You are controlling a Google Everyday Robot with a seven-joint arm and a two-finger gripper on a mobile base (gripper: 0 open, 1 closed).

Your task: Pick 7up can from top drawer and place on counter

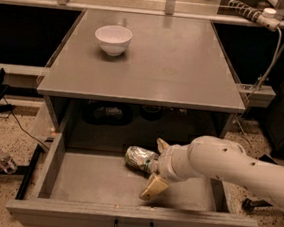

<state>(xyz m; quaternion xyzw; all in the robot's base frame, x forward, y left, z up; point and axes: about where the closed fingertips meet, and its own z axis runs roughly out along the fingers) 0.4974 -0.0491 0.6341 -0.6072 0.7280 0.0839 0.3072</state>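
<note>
We're at the grasp: our gripper point(153, 170), jaws apart, straddles the 7up can point(138, 158) near the top drawer's point(85, 183) back edge; next we likely close squarely.

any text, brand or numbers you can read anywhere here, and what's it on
No text can be read in this view.
7up can: green and white label patches, lettering too blurred to read.
White bowl, counter, top drawer front: no words or marks visible.
Claw: open inside the top drawer at the can's right end, no marking visible.
</note>
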